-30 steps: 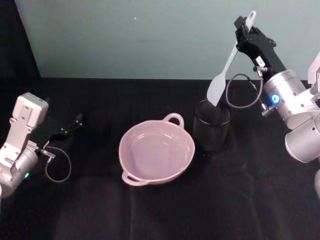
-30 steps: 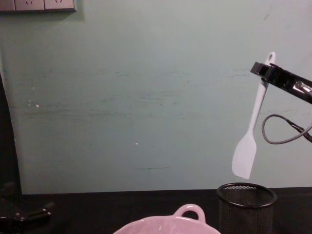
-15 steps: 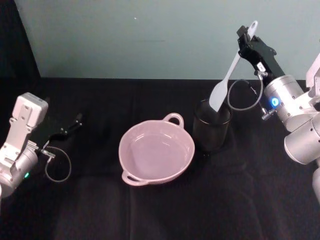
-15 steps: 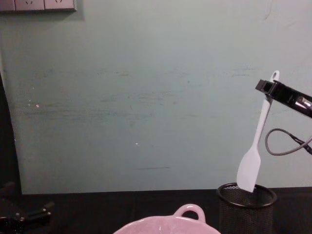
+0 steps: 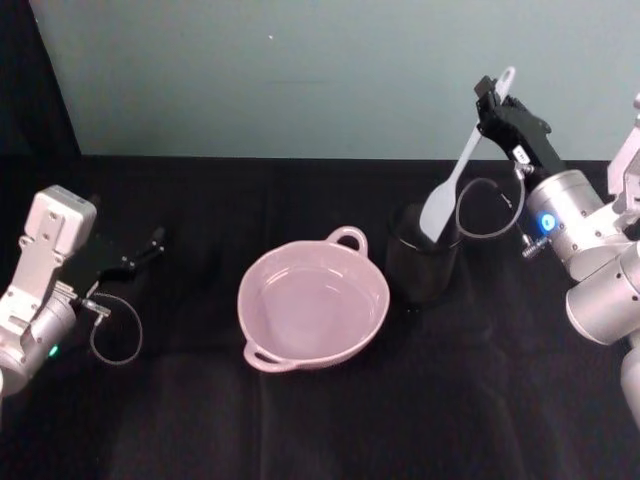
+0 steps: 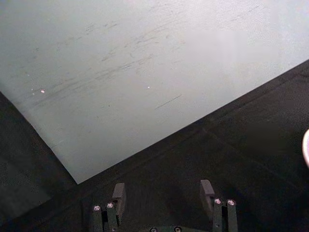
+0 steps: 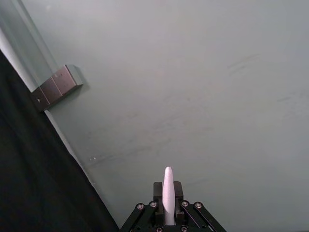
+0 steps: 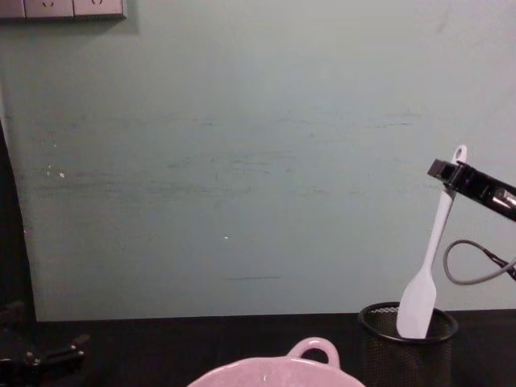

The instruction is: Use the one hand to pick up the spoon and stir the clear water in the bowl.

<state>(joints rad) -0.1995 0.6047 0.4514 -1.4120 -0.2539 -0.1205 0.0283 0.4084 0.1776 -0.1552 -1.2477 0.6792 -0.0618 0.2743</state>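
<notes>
1. I see my right gripper (image 5: pixel 492 97) clamped on the spoon (image 5: pixel 452 176) near its handle end.
2. Below the jaws, the blade sits inside the black mesh cup (image 5: pixel 422 262).
3. The bowl (image 5: pixel 313 305) lies beside that cup.
4. My left gripper (image 6: pixel 164 194) rests parked, jaws apart.

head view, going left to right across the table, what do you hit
left gripper → pink bowl → black mesh cup with the spoon blade dipping into it → right gripper, clamped on the spoon's handle
</notes>
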